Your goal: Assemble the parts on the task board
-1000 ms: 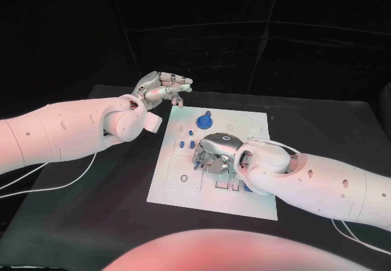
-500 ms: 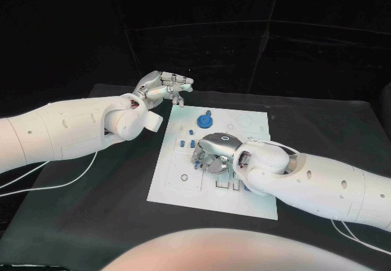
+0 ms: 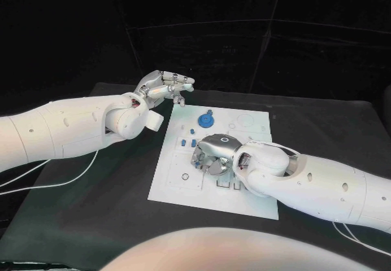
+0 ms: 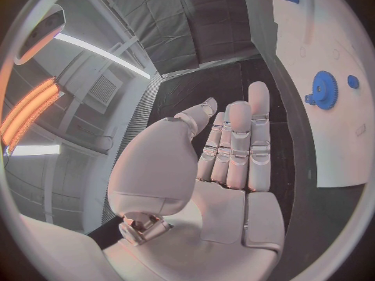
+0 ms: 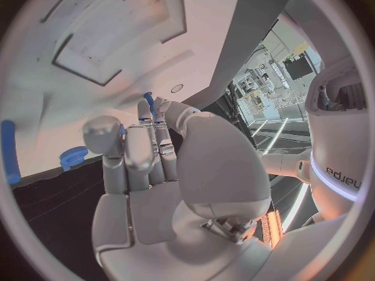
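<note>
The white task board [image 3: 244, 197] lies in the middle of the black table. A blue gear [image 3: 205, 119] sits near its far edge, and small blue parts [image 3: 189, 143] stand at its left side. My right hand [image 3: 213, 153] hovers low over the board's middle; between its thumb and fingers it pinches a slim blue part [image 5: 147, 98]. My left hand [image 3: 163, 86] is raised beyond the board's far left corner, fingers stretched out [image 4: 234, 150] and holding nothing. The left wrist view shows the gear [image 4: 322, 89] and a small blue part [image 4: 353, 81] on the board [image 4: 336, 37].
A blue peg [image 5: 9, 151] and the gear [image 5: 74, 156] lie on the board [image 5: 102, 44] beside my right hand. White cables [image 3: 57, 183] trail over the table at the left. Bare black table [image 3: 326, 121] surrounds the board.
</note>
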Available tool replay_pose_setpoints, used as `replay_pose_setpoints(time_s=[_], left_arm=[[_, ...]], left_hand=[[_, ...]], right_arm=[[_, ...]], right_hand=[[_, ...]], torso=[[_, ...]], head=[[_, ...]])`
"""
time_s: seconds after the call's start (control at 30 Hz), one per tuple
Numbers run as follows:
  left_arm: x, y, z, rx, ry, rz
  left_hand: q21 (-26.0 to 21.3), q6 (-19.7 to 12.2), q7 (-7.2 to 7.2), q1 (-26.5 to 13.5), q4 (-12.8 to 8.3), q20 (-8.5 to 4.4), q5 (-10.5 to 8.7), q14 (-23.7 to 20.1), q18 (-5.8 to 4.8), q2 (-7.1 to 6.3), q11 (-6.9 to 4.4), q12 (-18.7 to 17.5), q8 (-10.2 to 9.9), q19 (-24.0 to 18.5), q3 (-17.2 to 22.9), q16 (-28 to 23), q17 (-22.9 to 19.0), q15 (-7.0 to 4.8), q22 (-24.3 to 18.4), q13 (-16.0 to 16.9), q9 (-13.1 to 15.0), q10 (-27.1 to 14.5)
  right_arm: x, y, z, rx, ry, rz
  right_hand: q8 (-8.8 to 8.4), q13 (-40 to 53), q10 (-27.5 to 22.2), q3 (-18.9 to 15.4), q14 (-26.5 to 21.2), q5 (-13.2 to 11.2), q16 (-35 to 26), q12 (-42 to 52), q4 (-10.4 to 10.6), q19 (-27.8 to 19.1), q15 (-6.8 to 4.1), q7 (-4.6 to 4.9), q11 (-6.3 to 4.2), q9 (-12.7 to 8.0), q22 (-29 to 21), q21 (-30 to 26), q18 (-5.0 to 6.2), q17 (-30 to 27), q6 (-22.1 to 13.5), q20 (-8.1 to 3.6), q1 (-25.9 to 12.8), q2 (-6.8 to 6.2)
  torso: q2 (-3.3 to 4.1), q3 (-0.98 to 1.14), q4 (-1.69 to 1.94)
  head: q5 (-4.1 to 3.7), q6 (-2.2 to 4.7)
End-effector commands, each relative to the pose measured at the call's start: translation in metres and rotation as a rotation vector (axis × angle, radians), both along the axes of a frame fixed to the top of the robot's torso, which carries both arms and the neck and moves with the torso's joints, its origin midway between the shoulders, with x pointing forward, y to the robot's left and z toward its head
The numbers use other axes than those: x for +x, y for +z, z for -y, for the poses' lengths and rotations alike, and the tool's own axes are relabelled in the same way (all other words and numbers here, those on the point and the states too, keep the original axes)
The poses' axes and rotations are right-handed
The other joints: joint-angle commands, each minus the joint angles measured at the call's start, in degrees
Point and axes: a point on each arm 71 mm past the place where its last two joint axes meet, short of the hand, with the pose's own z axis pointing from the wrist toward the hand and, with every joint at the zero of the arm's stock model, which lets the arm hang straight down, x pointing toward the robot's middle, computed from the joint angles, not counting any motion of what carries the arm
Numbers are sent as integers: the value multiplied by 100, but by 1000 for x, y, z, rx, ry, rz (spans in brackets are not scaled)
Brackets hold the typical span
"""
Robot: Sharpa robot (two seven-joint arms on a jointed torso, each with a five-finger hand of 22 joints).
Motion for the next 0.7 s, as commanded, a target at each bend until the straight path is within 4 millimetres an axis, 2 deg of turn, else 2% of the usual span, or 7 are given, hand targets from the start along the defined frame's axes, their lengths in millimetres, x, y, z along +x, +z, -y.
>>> replay_pose_setpoints(time_s=[0.03, 0.13, 0.3, 0.5, 0.7], left_arm=[[0, 1, 1, -9, -13, -9], [0, 1, 1, -8, -15, -12], [1, 0, 1, -8, -16, -13], [1, 0, 2, -8, -19, -15], [1, 0, 2, -8, -20, -17]], left_hand=[[-24, -33, -6, -62, 21, 14, 7, 13, 77, 18, 0, 28, 30, 30, 10, 6, -12, 16, -9, 5, -8, -63], [-26, -37, -4, -70, 24, 15, 6, 14, 77, 15, 2, 30, 30, 30, 6, 11, -9, 17, -12, 5, -8, -69], [-28, -40, -3, -75, 26, 15, 6, 15, 77, 13, 3, 33, 31, 31, 3, 14, -7, 18, -13, 5, -9, -73], [-28, -40, -3, -75, 26, 15, 6, 15, 77, 13, 3, 33, 31, 31, 3, 14, -7, 18, -13, 5, -9, -73], [-28, -40, -3, -75, 26, 15, 6, 15, 77, 13, 3, 33, 31, 31, 3, 14, -7, 18, -13, 5, -9, -73]], right_arm=[[-1, 0, 2, 2, 0, 23], [-2, 1, 2, 11, 3, 29], [-3, 1, 0, 12, 6, 29], [-2, 0, 0, 1, 1, 30], [0, -2, 1, -10, -4, 30]], right_hand=[[0, -4, 24, 30, 131, 33, 13, -31, -4, 40, -16, 33, -3, 8, 5, 21, -94, 10, 22, -7, -42, -5], [0, -4, 24, 30, 131, 33, 13, -31, -4, 40, -16, 33, -3, 8, 5, 21, -94, 10, 22, -7, -42, -5], [0, -4, 24, 30, 131, 33, 13, -31, -4, 40, -16, 33, -3, 8, 5, 21, -94, 10, 22, -7, -42, -5], [-5, -7, 21, 38, 130, 43, 11, -36, -26, 38, -16, 35, -1, 7, 4, 24, -93, 3, 20, -6, -40, -9], [-12, -11, 14, 49, 128, 47, 9, -43, -47, 32, -15, 37, 1, 5, -4, 23, -91, -4, 13, -5, -35, -9]], torso=[[-2, 0, -2], [-6, 4, -17], [-5, 10, -11], [1, -2, 0], [0, -2, 0]], head=[[19, -15], [18, -9], [5, -6], [-3, -2], [3, -7]])
